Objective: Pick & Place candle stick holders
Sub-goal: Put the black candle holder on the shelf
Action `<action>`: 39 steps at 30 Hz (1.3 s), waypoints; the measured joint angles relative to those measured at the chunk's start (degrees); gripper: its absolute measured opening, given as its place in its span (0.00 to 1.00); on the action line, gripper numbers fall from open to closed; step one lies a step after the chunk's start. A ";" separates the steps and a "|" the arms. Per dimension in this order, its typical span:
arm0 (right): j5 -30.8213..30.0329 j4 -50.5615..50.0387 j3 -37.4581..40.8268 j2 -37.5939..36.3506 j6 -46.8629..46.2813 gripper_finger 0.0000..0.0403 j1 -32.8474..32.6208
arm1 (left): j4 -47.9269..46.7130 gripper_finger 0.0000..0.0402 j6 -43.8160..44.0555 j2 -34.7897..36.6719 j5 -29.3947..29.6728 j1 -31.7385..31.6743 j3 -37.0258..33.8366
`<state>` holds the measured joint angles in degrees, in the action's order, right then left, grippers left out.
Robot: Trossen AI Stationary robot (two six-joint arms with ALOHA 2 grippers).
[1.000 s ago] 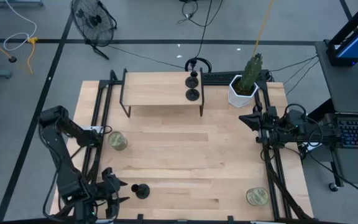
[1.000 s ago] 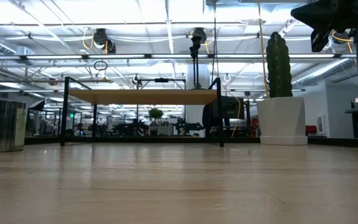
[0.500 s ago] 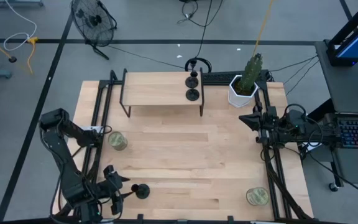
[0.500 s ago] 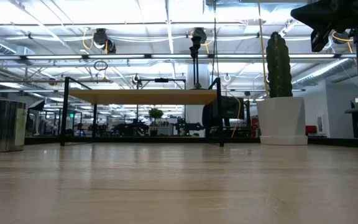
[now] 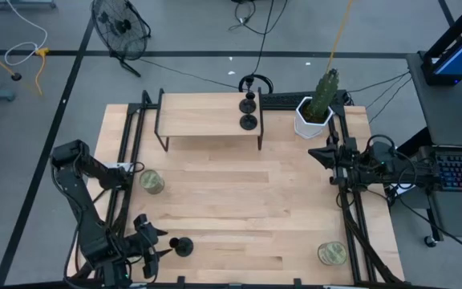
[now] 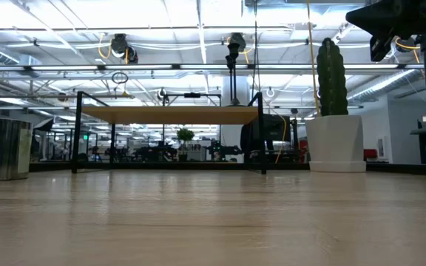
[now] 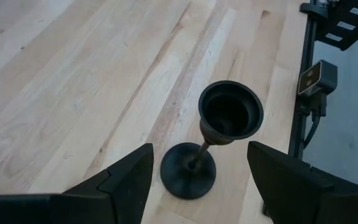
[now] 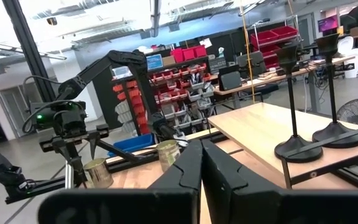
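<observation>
In the left wrist view both fingers (image 7: 123, 180) run off the picture's lower edge, so only their tips show. In the low view the shelf (image 6: 170, 115) appears edge-on and a dark holder can be seen standing on its right end — the right arm (image 6: 401, 22) is cut by the top corner. In the high view the left gripper (image 5: 152, 246) is too small to tell whether it touches the holder (image 5: 184, 246) — its arm is partly cut by the bottom edge.

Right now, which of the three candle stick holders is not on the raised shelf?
The holder on the table's near-left corner, between the open left gripper fingers; the other two stand on the shelf.
</observation>
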<state>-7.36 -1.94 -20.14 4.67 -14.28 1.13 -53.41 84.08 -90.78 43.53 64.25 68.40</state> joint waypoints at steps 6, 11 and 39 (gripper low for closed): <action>-0.01 -0.06 0.00 0.00 0.00 0.00 0.00 | 0.02 0.67 -1.42 0.00 0.02 0.00 0.00; -0.02 -0.06 0.00 0.00 -0.01 0.00 0.00 | 0.02 0.67 -1.80 0.00 0.02 -0.20 0.00; -0.06 -0.02 0.00 0.00 -2.64 0.00 0.00 | 6.89 0.67 -8.61 0.07 -1.65 -2.82 -2.16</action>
<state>-7.42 -1.96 -20.14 4.67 -16.93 1.13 -46.52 75.47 -90.72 41.88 61.43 66.24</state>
